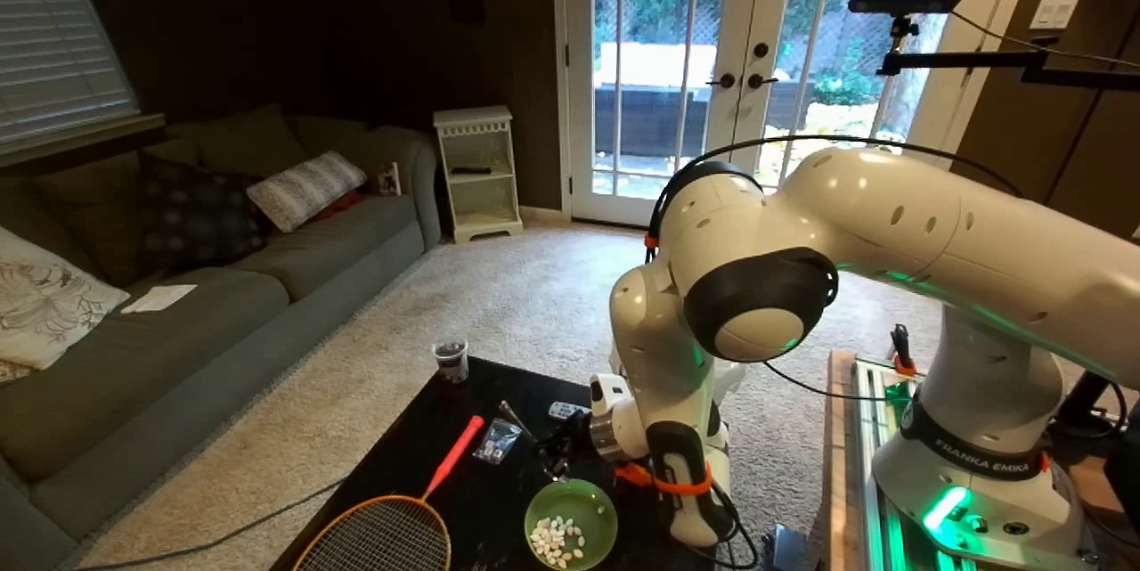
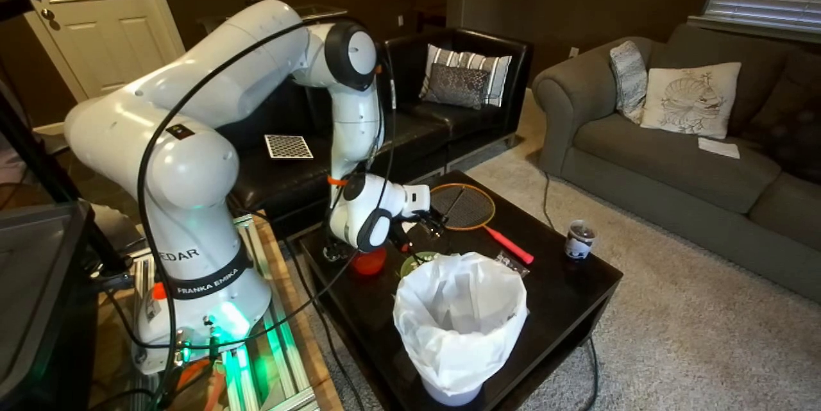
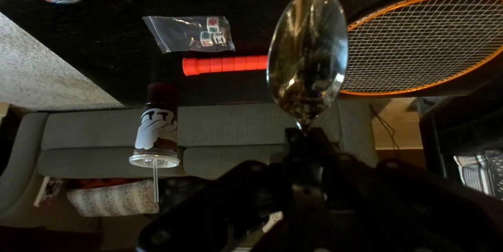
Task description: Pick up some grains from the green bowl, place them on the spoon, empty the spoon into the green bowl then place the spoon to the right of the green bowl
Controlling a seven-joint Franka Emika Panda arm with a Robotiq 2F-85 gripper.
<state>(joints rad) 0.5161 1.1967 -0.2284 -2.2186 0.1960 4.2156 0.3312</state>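
Observation:
The green bowl (image 1: 602,500) stands on the dark table in an exterior view, with the grains (image 1: 554,541) heaped toward its near-left side. In an exterior view the green bowl (image 2: 406,266) is partly hidden behind the white-lined bin. My gripper (image 1: 554,455) is above the table just behind the bowl; it also shows in an exterior view (image 2: 439,225). In the upside-down wrist view my gripper (image 3: 305,134) is shut on the metal spoon (image 3: 308,51). The spoon's handle (image 1: 517,421) slants upward. Its head points down, and no grains show on it. The wrist view shows neither bowl nor grains.
On the table (image 2: 558,295) lie an orange racket (image 2: 465,206), a bag of dice (image 3: 192,34) and a remote (image 1: 567,411). A drink cup (image 1: 451,362) stands at a corner. A red bowl (image 2: 369,261) sits by the arm. The white-lined bin (image 2: 458,327) stands beside the green bowl.

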